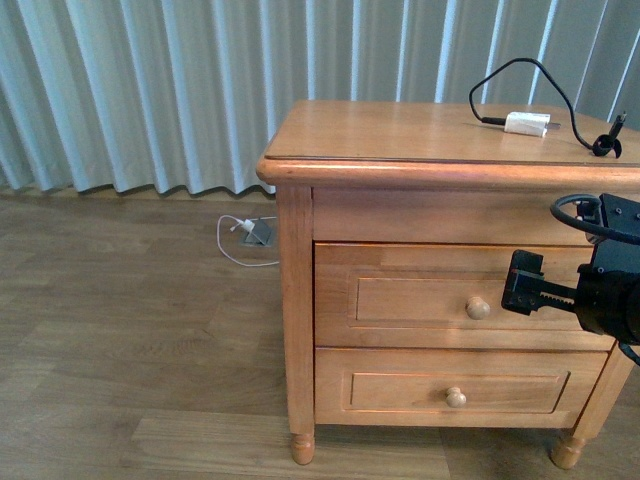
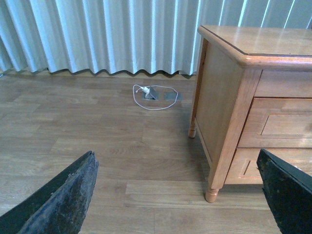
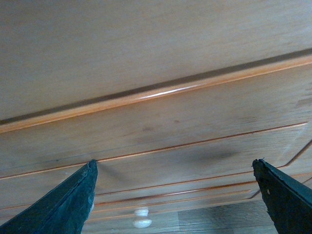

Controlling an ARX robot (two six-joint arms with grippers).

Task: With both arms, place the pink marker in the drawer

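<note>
The pink marker is out of view in every frame. The nightstand's upper drawer (image 1: pixel 420 300) is shut, with its round pale knob (image 1: pixel 478 308) showing. My right gripper (image 1: pixel 522 283) hangs open just right of that knob, close to the drawer front and holding nothing. In the right wrist view the right gripper (image 3: pixel 175 165) faces the wooden drawer front (image 3: pixel 161 126), and a pale knob (image 3: pixel 142 219) shows past it. My left gripper (image 2: pixel 175 155) is open and empty above the floor, left of the nightstand (image 2: pixel 229 112).
A second shut drawer (image 1: pixel 440 385) sits below the upper one. A white charger block (image 1: pixel 526 124) with a black cable (image 1: pixel 560 95) lies on the nightstand top. A white cable and floor socket (image 1: pixel 255 232) are by the curtain (image 1: pixel 150 90). Wooden floor (image 1: pixel 130 340) stretches to the left.
</note>
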